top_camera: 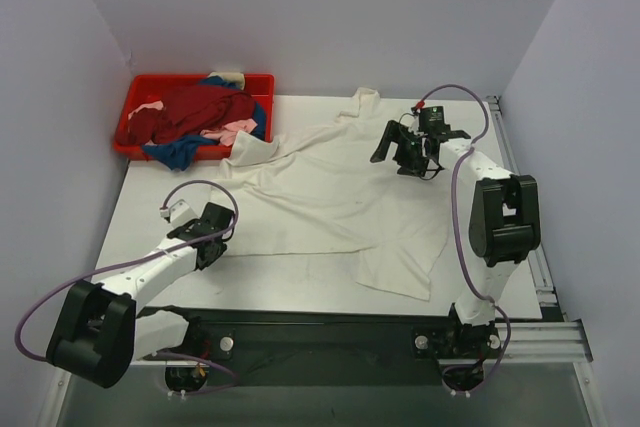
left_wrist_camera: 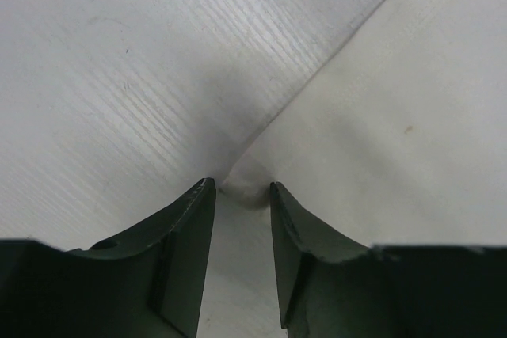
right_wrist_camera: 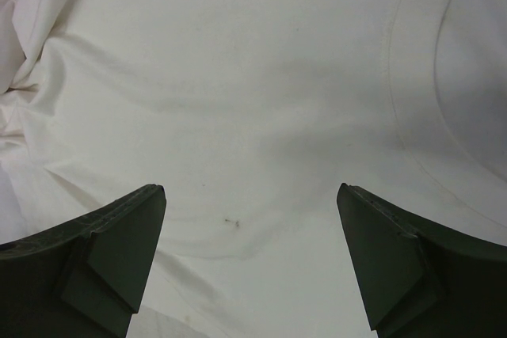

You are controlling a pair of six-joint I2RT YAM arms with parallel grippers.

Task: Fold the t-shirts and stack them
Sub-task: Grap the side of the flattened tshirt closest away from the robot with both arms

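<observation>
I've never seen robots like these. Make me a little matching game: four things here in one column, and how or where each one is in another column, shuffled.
Things:
1. cream-white t-shirt
2. dark red t-shirt
3. left gripper
4. right gripper

States:
A. fingers wide apart over cloth near a collar
B. bunched in the red tray
C. spread on the table
D. fingers close together at a cloth edge

Pairs: 1-C, 2-B, 3-D, 4-A
</observation>
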